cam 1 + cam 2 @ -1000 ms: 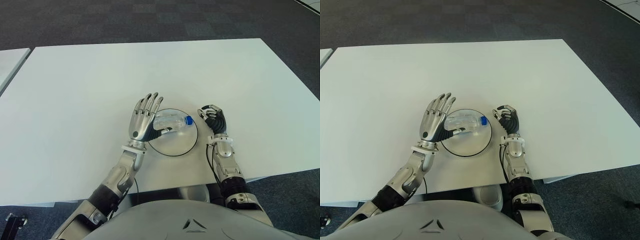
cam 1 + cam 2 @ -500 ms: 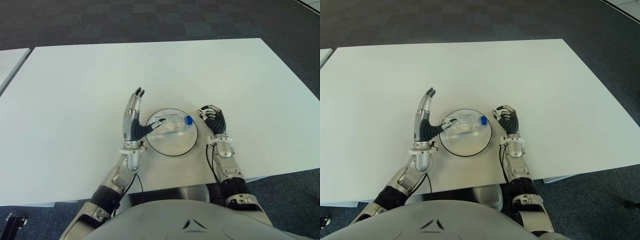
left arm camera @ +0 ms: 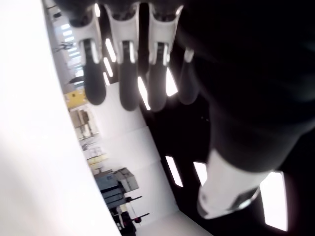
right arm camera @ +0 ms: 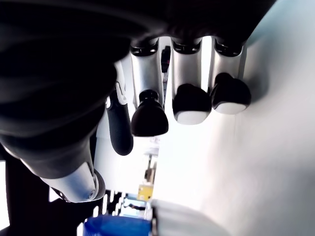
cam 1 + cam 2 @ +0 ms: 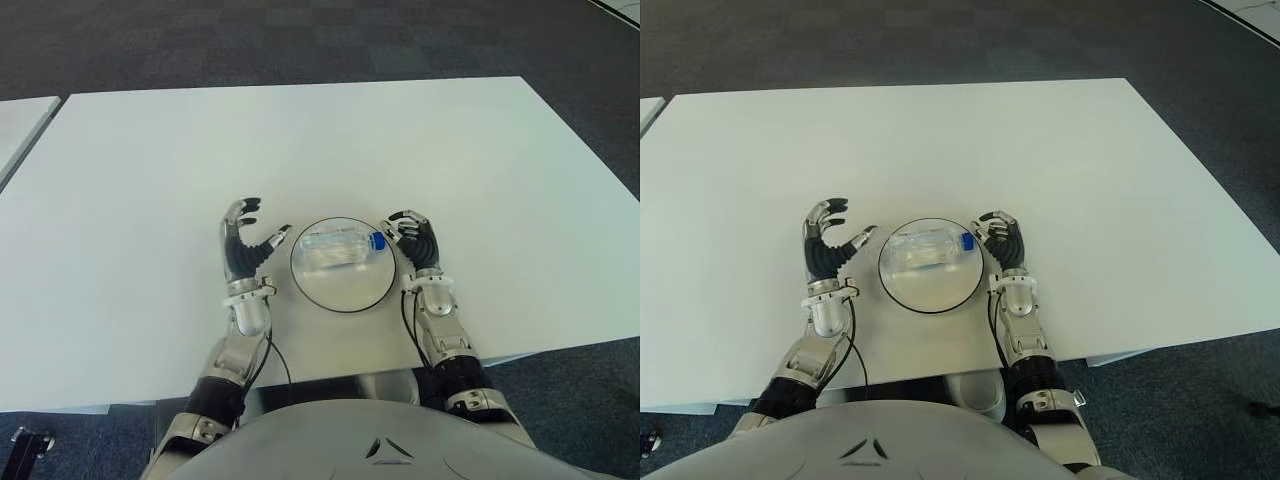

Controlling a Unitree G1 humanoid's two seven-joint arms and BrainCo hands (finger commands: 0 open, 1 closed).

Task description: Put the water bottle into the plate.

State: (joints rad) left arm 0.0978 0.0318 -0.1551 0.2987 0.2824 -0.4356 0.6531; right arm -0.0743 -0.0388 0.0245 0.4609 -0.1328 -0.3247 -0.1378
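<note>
A clear water bottle with a blue cap lies on its side inside the round plate, cap pointing right. My left hand stands just left of the plate, apart from it, fingers loosely bent and thumb out, holding nothing. Just off the plate's right rim is my right hand, close to the cap, with its fingers curled and nothing in them. In the right wrist view the blue cap shows close beyond the curled fingertips.
The white table stretches wide beyond and to both sides of the plate. A second white table's corner shows at far left. Dark carpet surrounds the tables; the front edge runs close below my wrists.
My left hand drew back left off the plate, fingers bending. The bottle stays lying in the plate. My right hand shifted slightly toward the rim.
</note>
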